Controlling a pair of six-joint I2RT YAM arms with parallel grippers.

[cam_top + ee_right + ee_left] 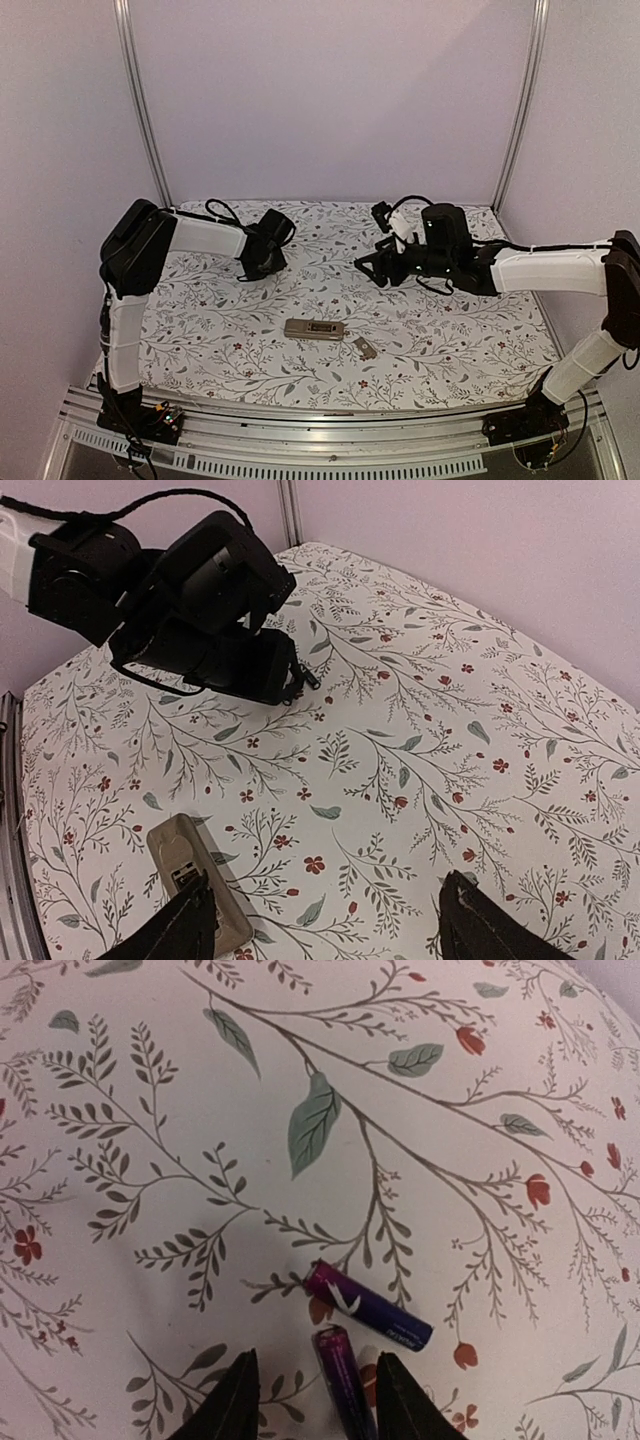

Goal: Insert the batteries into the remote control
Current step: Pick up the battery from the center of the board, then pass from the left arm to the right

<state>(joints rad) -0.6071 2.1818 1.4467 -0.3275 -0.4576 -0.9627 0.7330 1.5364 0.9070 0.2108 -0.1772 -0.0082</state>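
Left pincer (pixel 315 1385) stands partly open over two batteries (pixel 368 1310) at lower centre, perhaps not touching. Right pincer (pixel 328 900) gapes wide, with the remote control (pixel 178 855) at lower left.

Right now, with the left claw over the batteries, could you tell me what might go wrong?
The left claw is open over the nearer battery, whose tip lies right beside the other battery; closing could knock that one rolling. The remote control lies apart, recess up, with its loose cover close by; a careless insertion may shove either.
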